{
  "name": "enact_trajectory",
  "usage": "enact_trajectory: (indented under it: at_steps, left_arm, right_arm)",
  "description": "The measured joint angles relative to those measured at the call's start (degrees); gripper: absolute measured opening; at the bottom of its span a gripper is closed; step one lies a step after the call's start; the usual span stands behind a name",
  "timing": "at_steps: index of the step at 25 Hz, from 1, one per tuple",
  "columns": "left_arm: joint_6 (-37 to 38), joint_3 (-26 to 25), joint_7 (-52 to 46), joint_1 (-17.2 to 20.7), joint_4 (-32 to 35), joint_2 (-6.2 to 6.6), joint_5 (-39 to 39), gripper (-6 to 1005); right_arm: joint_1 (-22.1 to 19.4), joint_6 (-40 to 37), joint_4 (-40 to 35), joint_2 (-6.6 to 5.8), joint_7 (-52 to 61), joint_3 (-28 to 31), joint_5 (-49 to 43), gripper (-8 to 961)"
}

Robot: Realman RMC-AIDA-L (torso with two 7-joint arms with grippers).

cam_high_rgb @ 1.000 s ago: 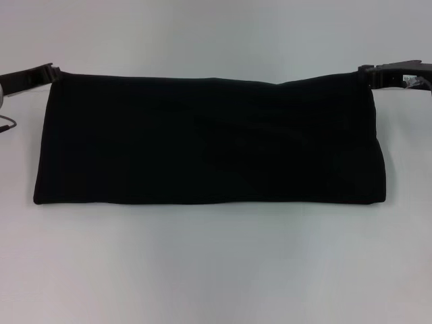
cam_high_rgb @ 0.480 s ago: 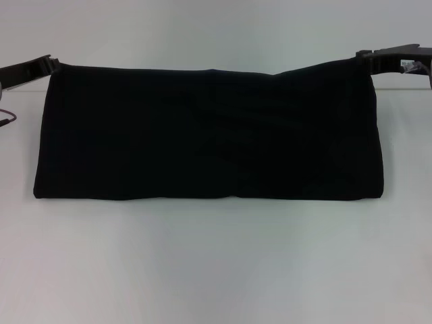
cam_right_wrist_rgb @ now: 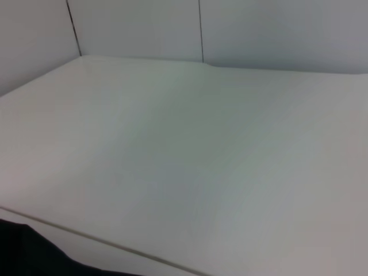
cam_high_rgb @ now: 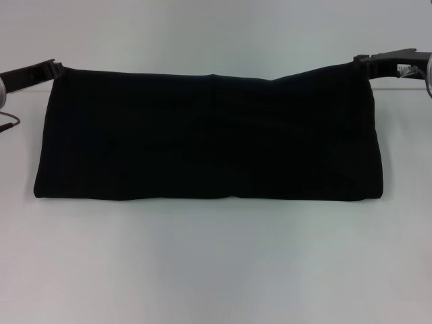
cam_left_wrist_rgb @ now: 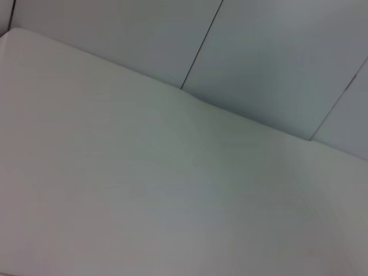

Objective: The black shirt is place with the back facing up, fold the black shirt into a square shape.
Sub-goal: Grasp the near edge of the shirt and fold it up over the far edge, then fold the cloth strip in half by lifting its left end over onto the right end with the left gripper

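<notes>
The black shirt (cam_high_rgb: 209, 135) is stretched out as a wide band in the head view. Its upper edge is held up at both ends and its lower edge rests on the white table (cam_high_rgb: 216, 263). My left gripper (cam_high_rgb: 55, 68) is shut on the shirt's upper left corner. At the upper right corner my right gripper (cam_high_rgb: 362, 61) is shut on the cloth, a little higher than the left. No lettering shows on the side facing me. A dark strip of the shirt (cam_right_wrist_rgb: 23, 253) shows in a corner of the right wrist view.
Bare white tabletop (cam_left_wrist_rgb: 144, 190) fills both wrist views, ending at a grey panelled wall (cam_left_wrist_rgb: 276, 63) behind the table. A thin cable (cam_high_rgb: 8, 123) hangs by my left arm.
Both grippers have kept the shirt's upper edge at about the same height. The lower edge has moved up a little on the table.
</notes>
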Motion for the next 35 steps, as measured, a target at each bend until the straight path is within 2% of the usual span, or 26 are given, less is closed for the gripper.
enact_trajectory:
  at_steps: [5, 9, 11, 15, 18, 20, 22, 26, 27, 31, 35]
  left_arm:
    - [-1.41, 0.00, 0.79, -0.28, -1.10, -0.56, -0.35, 52]
    - [-3.50, 0.00, 2.32, -0.59, -1.27, -1.61, -0.55, 55]
    - [-5.73, 0.00, 2.52, -0.69, -1.28, -2.10, -0.57, 57]
    - [-10.16, -0.03, 2.22, -0.62, -1.29, -2.65, -0.57, 207]
    - [-8.92, -0.34, 0.86, 0.21, -0.73, -2.53, -0.63, 334]
    - [-3.45, -0.23, -1.42, 1.72, 1.10, -2.33, -0.64, 422]
    - [5.17, -0.10, -3.97, 3.59, 3.77, -2.19, -0.65, 511]
    - [23.20, -0.36, -8.15, 7.94, 9.05, -1.72, -0.65, 678]
    - [27.81, -0.48, -9.07, 9.17, 10.57, -1.61, -0.58, 720]
    - [39.63, -0.50, -11.40, 12.85, 15.26, -1.62, 0.04, 790]
    - [42.92, -0.58, -11.22, 16.05, 18.34, -2.34, 2.45, 859]
  right_arm:
    - [0.00, 0.65, 0.11, 0.34, 0.34, -0.03, 0.16, 5]
    - [-0.09, 0.83, -0.18, 0.43, 0.34, -1.30, 0.04, 5]
    - [-0.36, 1.31, -0.81, 0.44, 0.35, -1.61, 0.13, 86]
    - [-1.05, 1.84, -2.35, 0.10, 0.41, -1.10, 0.37, 242]
    - [-1.61, -0.37, -3.03, -0.68, 1.96, -1.09, 0.42, 346]
    - [-2.33, -3.80, -3.79, -1.28, 3.98, -1.11, 0.42, 415]
    - [-3.44, -8.74, -4.96, -1.91, 6.13, -0.79, 0.65, 488]
    - [-6.54, -22.27, -7.26, -3.16, 8.99, -0.63, 4.10, 633]
    - [-8.11, -27.79, -7.78, -3.74, 9.43, -0.61, 6.03, 669]
    - [-10.77, -33.19, -7.91, -4.32, 10.56, -0.61, 7.05, 674]
    - [-13.74, -33.84, -7.66, -4.62, 12.42, -1.13, 6.17, 676]
